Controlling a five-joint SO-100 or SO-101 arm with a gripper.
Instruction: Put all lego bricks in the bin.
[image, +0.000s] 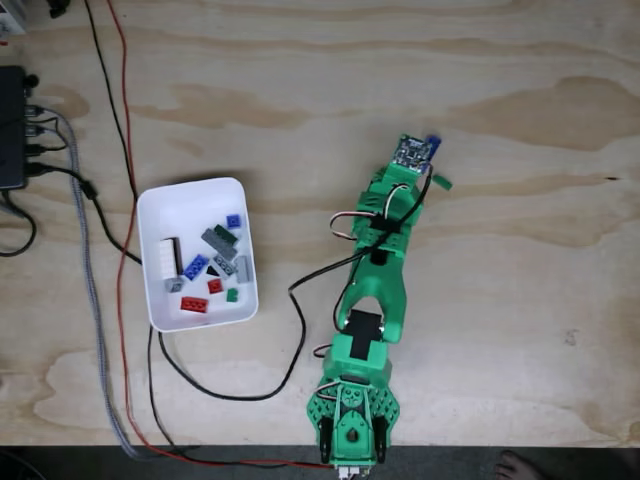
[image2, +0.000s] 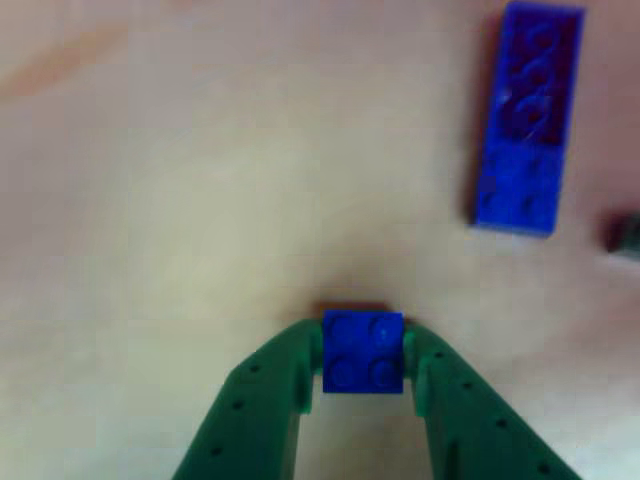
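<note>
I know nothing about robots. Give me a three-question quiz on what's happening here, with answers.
1. True or false: the jaws of the gripper are closed on a small blue brick.
2. In the other view, which colour is the long plate lying apart on the table? A red, B blue, C white.
3. In the fixed view, on which side of the green arm does the white bin sit?

Key: 1 true; 2 B; 3 the left, with several bricks already in it.
</note>
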